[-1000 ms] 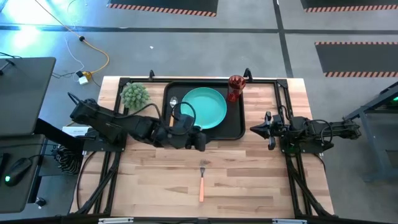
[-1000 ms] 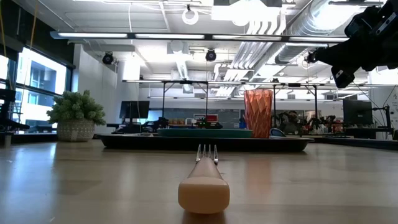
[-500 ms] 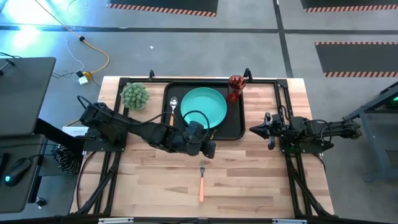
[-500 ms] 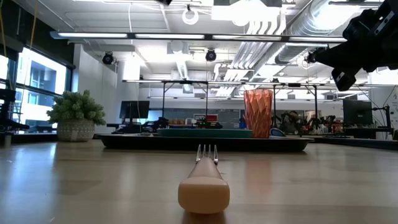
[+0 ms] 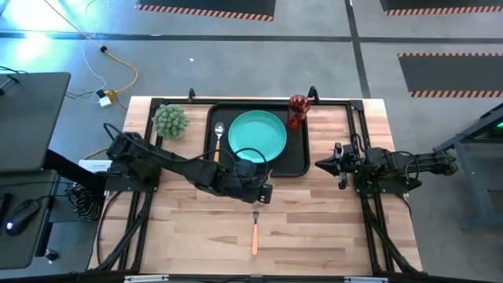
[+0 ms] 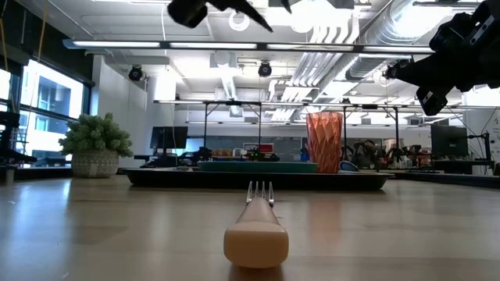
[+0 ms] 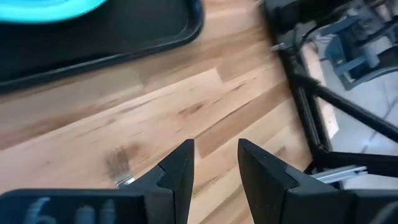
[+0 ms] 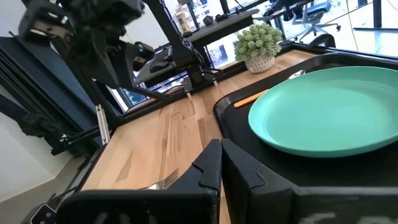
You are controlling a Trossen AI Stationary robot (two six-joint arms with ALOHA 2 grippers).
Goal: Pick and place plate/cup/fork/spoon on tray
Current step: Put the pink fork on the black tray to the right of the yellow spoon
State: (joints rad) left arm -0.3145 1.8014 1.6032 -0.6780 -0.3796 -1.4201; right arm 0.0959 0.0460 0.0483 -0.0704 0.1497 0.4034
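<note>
Fork (image 5: pixel 255 228) lies alone on the bare worktop (image 5: pixel 330 228) toward its front edge, tines pointing at the tray (image 5: pixel 297 161), which already carries the plate (image 5: pixel 257 135), spoon (image 5: pixel 218 135) and cup (image 5: pixel 298 110). My left gripper (image 7: pixel 214 163) hovers above the tines, jaws slightly parted and empty. My right gripper (image 8: pixel 219 163) waits near the right edge, jaws nearly closed, empty. Descending off-centre, I could nudge the slim handle aside or scrape the wood.

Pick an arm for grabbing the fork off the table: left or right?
Left. Its hand hovers open right above the orange-handled metal fork on the wood; the right hand waits farther away by the black rectangular tray.
</note>
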